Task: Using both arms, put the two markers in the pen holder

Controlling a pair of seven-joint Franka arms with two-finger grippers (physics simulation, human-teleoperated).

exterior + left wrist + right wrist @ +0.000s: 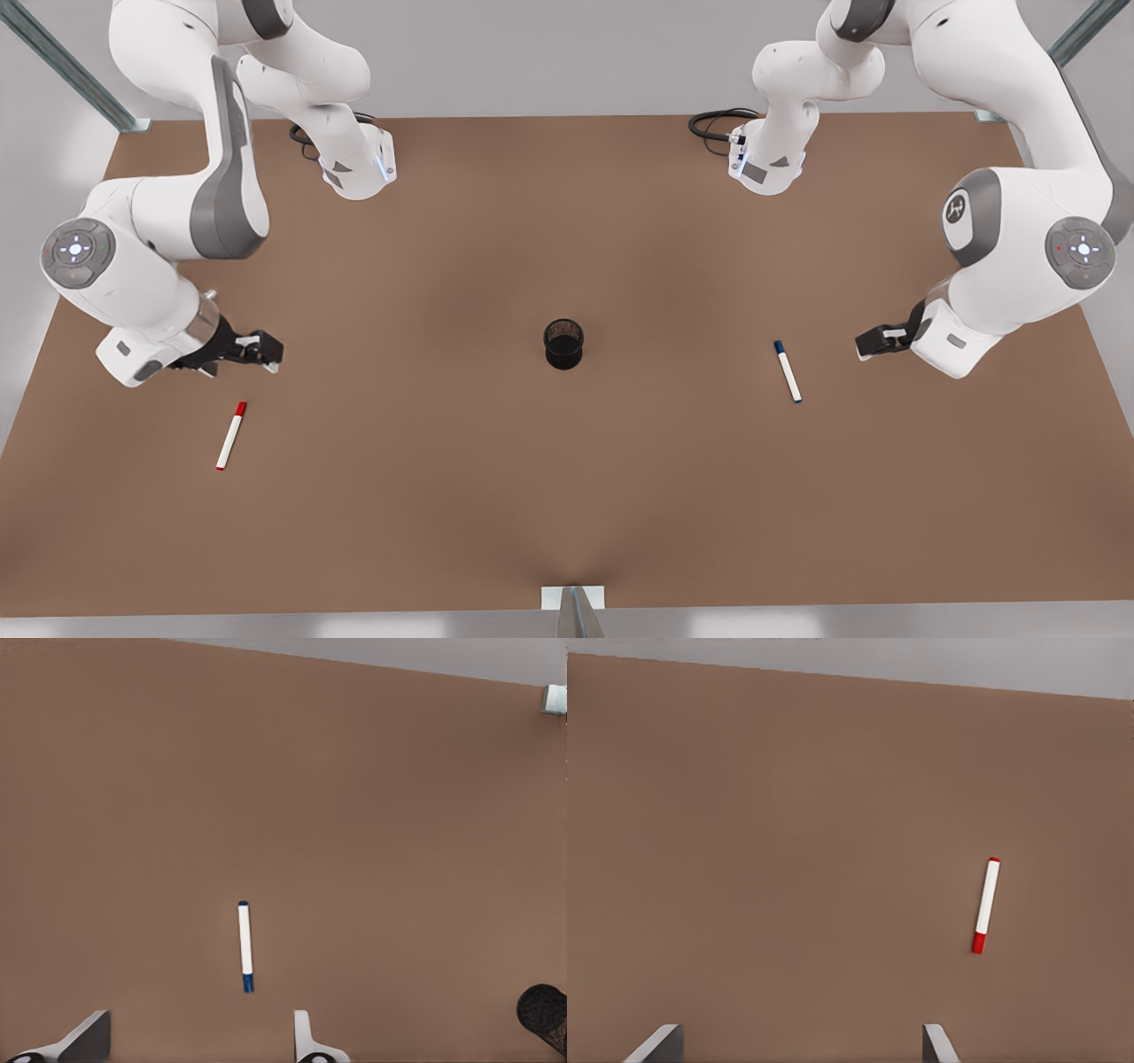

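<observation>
Left gripper (873, 341): fingers spread wide, empty; slim white blue-capped marker (244, 946) lies flat just ahead.
Right gripper (261, 347): spread wide, empty; white red-capped marker (985, 905) ahead, off to one side.
Handling: probably light, rigid, smooth; grip mid-barrel.
Room: small black mesh pen holder (563, 344) between the grippers, well apart; open brown table (567, 496) all round.

tabletop (567, 496): matt brown, smooth, like board, no shine anywhere.
red marker (230, 435): smooth white plastic barrel, glossy-looking red cap.
blue marker (788, 371): same smooth white plastic, dark blue cap.
pen holder (563, 344): black mesh, matt, fine open weave.
arms (151, 221): glossy white shells, matt grey joint covers.
frame posts (71, 66): bare ribbed metal, dull sheen.
</observation>
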